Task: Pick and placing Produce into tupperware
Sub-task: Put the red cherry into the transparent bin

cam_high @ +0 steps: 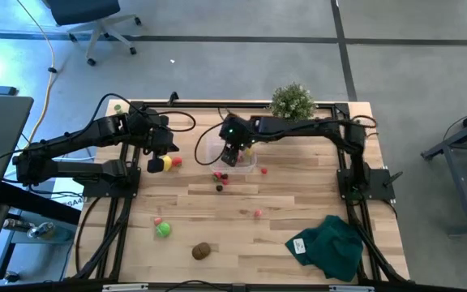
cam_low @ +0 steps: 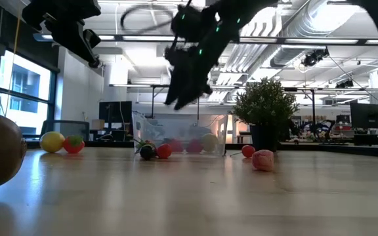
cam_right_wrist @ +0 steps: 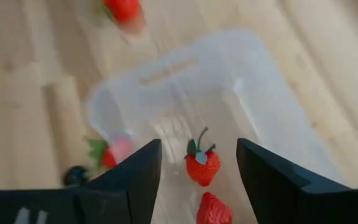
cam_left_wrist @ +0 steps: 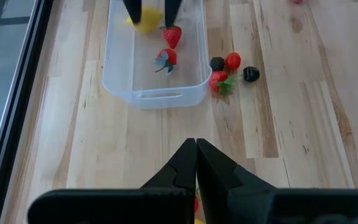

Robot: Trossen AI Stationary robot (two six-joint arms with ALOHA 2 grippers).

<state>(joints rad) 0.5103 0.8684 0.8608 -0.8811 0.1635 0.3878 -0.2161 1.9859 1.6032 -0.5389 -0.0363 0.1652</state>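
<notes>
Our right gripper (cam_right_wrist: pixel 197 171) hovered with fingers half open, empty, above the tupperware (cam_right_wrist: pixel 266 118) holding two strawberries (cam_right_wrist: pixel 202 165); our left gripper (cam_left_wrist: pixel 196 163) was closed, empty.

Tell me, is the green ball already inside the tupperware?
No, the green ball lies on the bare table, well apart from the tupperware.

The tupperware (cam_left_wrist: pixel 154 93) is clear plastic with red strawberries (cam_left_wrist: pixel 172 36) and a yellow lemon (cam_left_wrist: pixel 146 22) inside. Red and black berries (cam_left_wrist: pixel 234 67) lie on the pale striped wooden table (cam_high: pixel 298 186). Elsewhere are a green ball (cam_high: pixel 163 230), a brown kiwi (cam_high: pixel 201 251), a dark green cloth (cam_high: pixel 331 246) and black grippers (cam_right_wrist: pixel 197 180).
</notes>
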